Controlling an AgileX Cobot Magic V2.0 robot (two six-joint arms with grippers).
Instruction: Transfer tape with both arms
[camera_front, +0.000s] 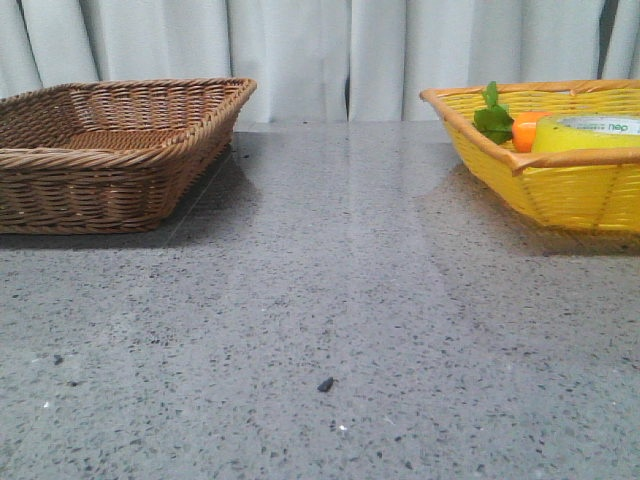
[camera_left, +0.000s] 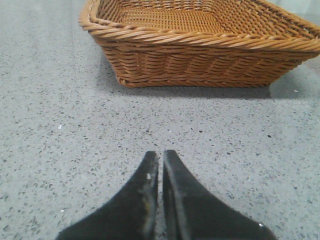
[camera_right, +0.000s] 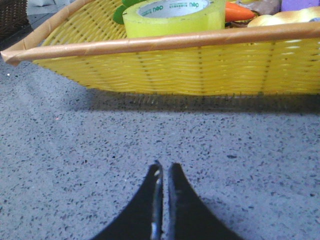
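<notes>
While the tape (camera_front: 590, 132) lies flat in the yellow basket (camera_front: 560, 190) beside a carrot (camera_front: 527, 130), both arms wait low over the bench (camera_front: 330, 320).

Left fingers (camera_left: 161, 170) and right fingers (camera_right: 163, 180) are pressed together, empty. Each wrist faces its own basket: the right arm looks set to lift the roll out, the left sits before the brown basket (camera_front: 110, 160), probably the drop point after a handover between them.

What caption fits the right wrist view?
Shut right gripper above the table, facing the yellow basket that holds the tape.
</notes>
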